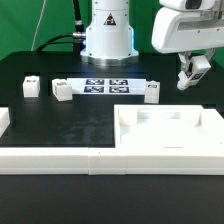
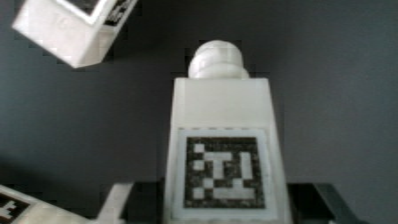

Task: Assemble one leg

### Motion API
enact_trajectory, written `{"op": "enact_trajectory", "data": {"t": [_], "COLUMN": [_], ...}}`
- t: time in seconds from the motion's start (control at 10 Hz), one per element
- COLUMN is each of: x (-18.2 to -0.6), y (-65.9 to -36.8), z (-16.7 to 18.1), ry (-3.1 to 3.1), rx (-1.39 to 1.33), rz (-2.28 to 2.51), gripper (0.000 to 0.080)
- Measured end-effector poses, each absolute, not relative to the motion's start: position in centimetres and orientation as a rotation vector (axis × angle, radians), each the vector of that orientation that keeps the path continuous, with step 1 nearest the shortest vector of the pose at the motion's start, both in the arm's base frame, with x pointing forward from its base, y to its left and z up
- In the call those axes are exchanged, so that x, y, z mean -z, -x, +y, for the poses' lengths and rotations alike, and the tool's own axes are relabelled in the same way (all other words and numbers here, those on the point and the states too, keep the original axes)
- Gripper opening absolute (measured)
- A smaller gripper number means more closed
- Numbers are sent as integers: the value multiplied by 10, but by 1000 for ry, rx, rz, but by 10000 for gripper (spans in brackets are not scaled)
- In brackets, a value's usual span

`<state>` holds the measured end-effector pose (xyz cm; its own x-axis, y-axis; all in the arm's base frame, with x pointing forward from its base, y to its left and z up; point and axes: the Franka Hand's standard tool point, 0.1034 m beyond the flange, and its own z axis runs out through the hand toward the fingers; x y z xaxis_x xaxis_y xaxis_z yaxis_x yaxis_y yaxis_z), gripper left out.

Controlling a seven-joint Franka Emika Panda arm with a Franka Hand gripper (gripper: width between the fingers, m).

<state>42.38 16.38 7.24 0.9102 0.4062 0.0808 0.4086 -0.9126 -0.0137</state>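
Note:
My gripper (image 1: 192, 74) hangs above the table at the exterior view's right, behind the square panel (image 1: 170, 132). In the wrist view the gripper (image 2: 222, 203) is shut on a leg (image 2: 222, 125), a white block with a black-and-white tag and a rounded peg at its far end. The dark fingers (image 2: 313, 196) press on both its sides. The held leg is off the table. Three more legs stand on the table: two (image 1: 30, 87) (image 1: 62, 90) at the exterior view's left and one (image 1: 152, 92) beside the marker board. Two loose legs show in the wrist view.
The marker board (image 1: 105, 86) lies in front of the robot base (image 1: 108, 35). Long white border rails (image 1: 60, 158) run along the front, with another piece (image 1: 4, 120) at the exterior view's left. A white edge (image 2: 18, 205) shows at the wrist view's corner.

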Motion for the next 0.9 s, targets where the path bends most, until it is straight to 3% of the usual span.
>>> {"op": "enact_trajectory", "data": {"t": [0.3, 0.8, 0.9], "x": [-79, -79, -83], "y": [-429, -432, -443], "z": [162, 160, 151], "ry": [2982, 2985, 2995], "rx": [351, 321, 290], "rz": [-649, -693, -718], "gripper": [292, 292, 292]}}
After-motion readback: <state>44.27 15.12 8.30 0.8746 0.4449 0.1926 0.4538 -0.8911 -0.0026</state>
